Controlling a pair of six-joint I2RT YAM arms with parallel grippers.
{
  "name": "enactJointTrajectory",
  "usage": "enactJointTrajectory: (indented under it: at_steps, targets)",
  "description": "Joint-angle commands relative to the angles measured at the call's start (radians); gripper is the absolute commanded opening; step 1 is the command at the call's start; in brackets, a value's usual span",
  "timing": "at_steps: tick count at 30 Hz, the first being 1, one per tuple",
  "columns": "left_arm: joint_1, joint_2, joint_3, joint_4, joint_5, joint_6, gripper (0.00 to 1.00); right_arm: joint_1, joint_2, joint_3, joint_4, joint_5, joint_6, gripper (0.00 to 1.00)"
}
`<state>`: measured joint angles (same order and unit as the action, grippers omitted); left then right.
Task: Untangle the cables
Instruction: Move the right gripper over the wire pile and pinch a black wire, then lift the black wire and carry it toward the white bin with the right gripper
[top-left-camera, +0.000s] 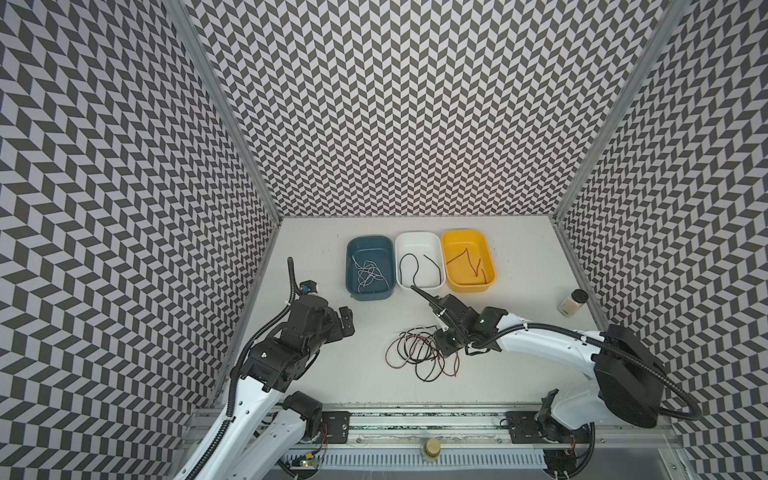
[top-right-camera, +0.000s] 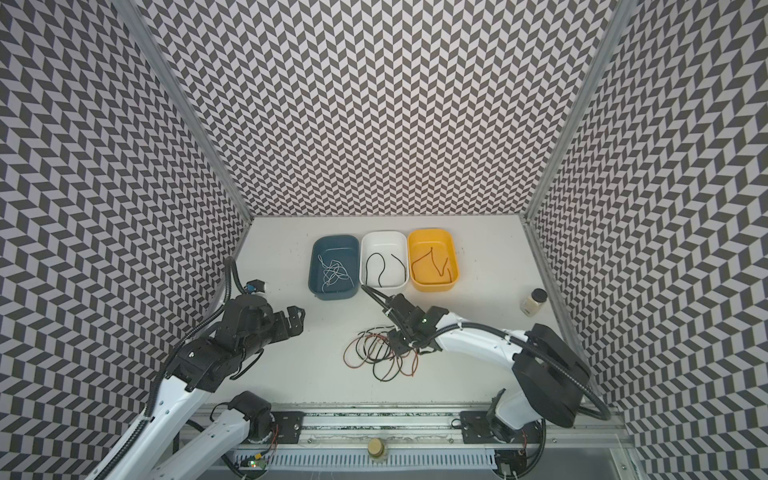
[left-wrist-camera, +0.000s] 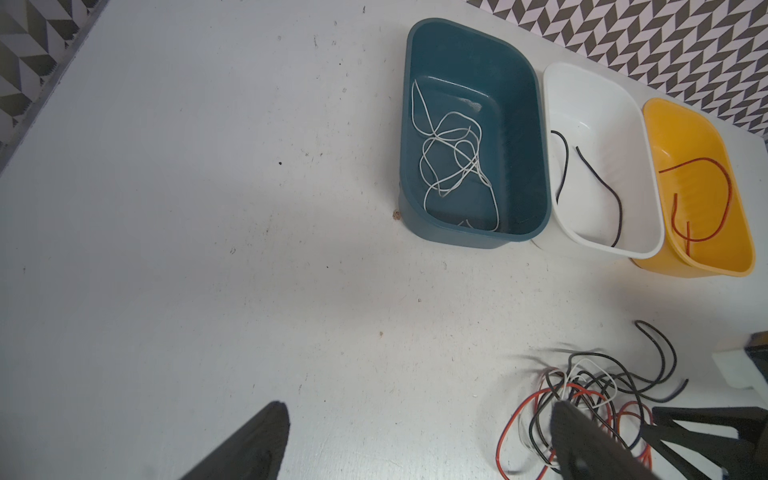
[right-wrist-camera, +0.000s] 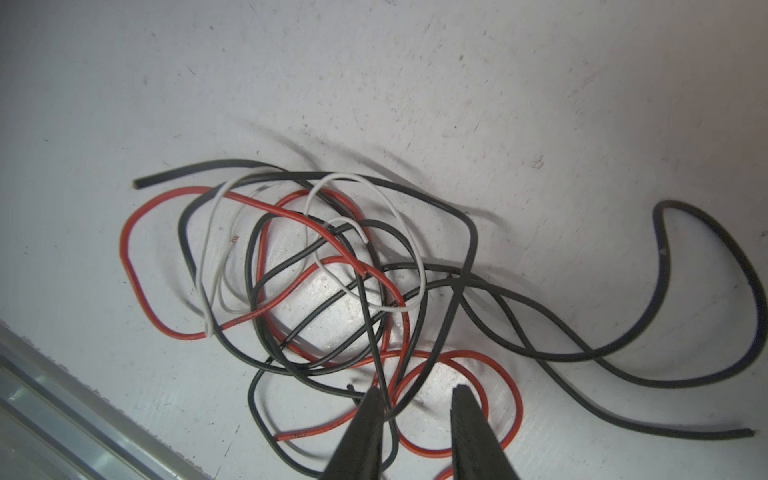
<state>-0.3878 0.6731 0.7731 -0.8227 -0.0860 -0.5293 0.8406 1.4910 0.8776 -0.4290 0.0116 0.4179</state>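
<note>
A tangle of black, red-orange and white cables (top-left-camera: 415, 351) (top-right-camera: 380, 353) lies on the white table in front of the trays. My right gripper (top-left-camera: 441, 348) (top-right-camera: 397, 347) is down on the tangle's right side. In the right wrist view its jaws (right-wrist-camera: 417, 392) stand a little apart, with black and red strands of the cables (right-wrist-camera: 345, 262) running between them. My left gripper (top-left-camera: 345, 320) (top-right-camera: 296, 318) hovers wide open to the left of the tangle and holds nothing. In the left wrist view the left gripper (left-wrist-camera: 419, 411) has bare table between its fingers, and the cables (left-wrist-camera: 582, 386) lie beside one finger.
Three trays stand in a row at the back: a blue tray (top-left-camera: 370, 239) with white cables, a white tray (top-left-camera: 417, 235) with black ones, a yellow tray (top-left-camera: 463, 232) with red ones. A small jar (top-left-camera: 572, 302) stands by the right wall. A metal rail (top-left-camera: 415, 419) runs along the front.
</note>
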Motion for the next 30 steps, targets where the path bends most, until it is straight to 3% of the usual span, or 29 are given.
enactJointTrajectory:
  at_steps: [1,8,14,21,30]
  targets:
    - [-0.005,0.004,0.004,0.011,0.001,-0.001,1.0,-0.024,0.032,-0.019,0.043,-0.032,-0.003,0.25]
    - [-0.002,0.007,0.003,0.011,0.003,-0.001,1.0,-0.033,0.041,-0.034,0.08,-0.06,0.005,0.2]
    - [-0.002,0.009,0.006,0.011,0.006,0.001,1.0,-0.035,0.02,-0.023,0.06,-0.046,0.006,0.1]
    - [-0.002,0.01,0.005,0.013,0.009,0.0,1.0,-0.035,-0.087,-0.003,0.021,0.02,0.008,0.0]
    - [-0.002,0.008,0.005,0.011,0.01,0.002,1.0,-0.035,-0.223,0.145,-0.108,0.134,-0.058,0.0]
